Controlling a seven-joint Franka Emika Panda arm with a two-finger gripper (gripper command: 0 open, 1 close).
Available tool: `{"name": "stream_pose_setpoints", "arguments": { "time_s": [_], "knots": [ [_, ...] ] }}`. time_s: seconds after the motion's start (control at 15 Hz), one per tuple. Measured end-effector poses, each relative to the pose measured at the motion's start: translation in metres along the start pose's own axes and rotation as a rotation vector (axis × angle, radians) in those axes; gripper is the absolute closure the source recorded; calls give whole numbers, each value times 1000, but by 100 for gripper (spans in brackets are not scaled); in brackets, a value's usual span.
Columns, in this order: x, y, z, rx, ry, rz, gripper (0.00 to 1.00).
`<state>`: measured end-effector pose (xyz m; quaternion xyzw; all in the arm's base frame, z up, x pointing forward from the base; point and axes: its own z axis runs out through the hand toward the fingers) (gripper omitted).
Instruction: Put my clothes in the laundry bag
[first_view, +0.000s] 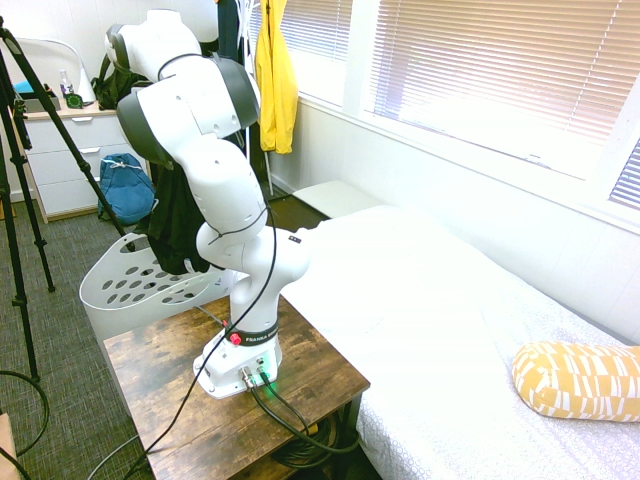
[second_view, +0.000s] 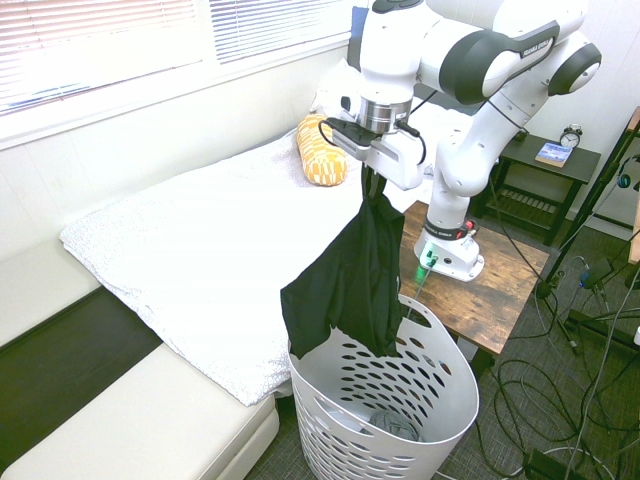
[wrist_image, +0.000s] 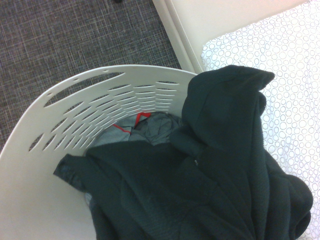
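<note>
- The gripper (second_view: 372, 172) hangs above the laundry basket (second_view: 440, 400), its fingers pinched tight on the top of the black garment (second_view: 355, 285).
- The garment dangles in a long drape from the fingers; its lower folds reach the near rim of the basket, one corner flaring out toward the bed (second_view: 200, 260).
- In the wrist view the black cloth (wrist_image: 215, 170) fills most of the lower half of the frame, spilling over the basket's inner wall (wrist_image: 75, 130).
- Down at the bottom of the basket lies a grey piece with red trim (wrist_image: 145, 127).
- From the first exterior view the garment (first_view: 178, 225) shows as a dark bundle behind the arm, above the basket (first_view: 125, 285).
- The basket stands on the floor beside the bed and the wooden side table (second_view: 500, 290).
- A yellow patterned pillow (second_view: 322, 150) sits on the bed, well apart from the basket.
</note>
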<state>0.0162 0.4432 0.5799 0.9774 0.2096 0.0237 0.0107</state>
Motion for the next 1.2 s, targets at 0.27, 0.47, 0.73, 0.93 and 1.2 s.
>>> {"name": "stream_pose_setpoints", "arguments": {
  "time_s": [0.27,0.47,0.73,0.93,1.2],
  "knots": [
    [3,1,-2,-1,2,0,0],
    [11,6,-2,-3,5,16,0],
    [94,54,1,-16,57,168,0],
    [194,131,26,-47,66,337,0],
    [290,277,52,-78,26,558,0]
  ]
}}
